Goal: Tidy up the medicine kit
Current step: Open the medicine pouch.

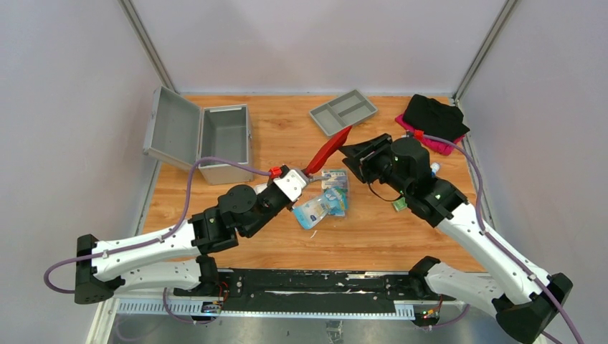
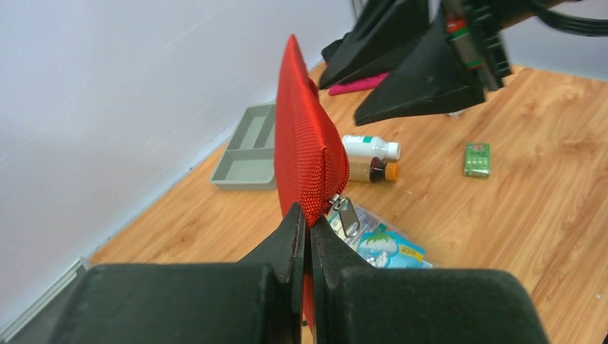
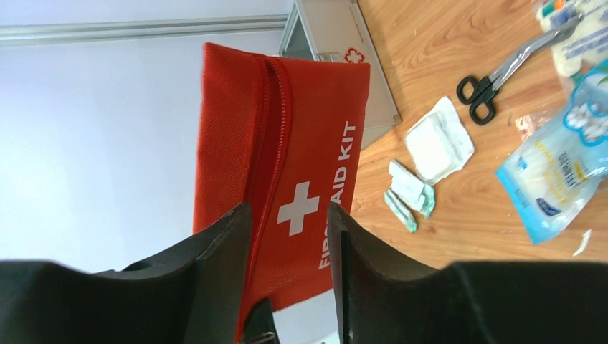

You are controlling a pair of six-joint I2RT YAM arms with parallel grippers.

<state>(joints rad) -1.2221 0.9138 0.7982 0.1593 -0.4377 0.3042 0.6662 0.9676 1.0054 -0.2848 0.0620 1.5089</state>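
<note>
Bare wood was left along the near edge of the table, with packets crowded at the middle and pale walls set round three sides. The grey metal case was stood open at the far left, lid tipped back. A red pouch was pinched by the closed left gripper; the right gripper was parted beside it.

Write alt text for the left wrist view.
Left gripper fingers shut on the near edge of a red fabric pouch, zipper pull dangling. Behind on the wooden table: a grey compartment tray, two bottles, a green packet, the right gripper above.
</note>
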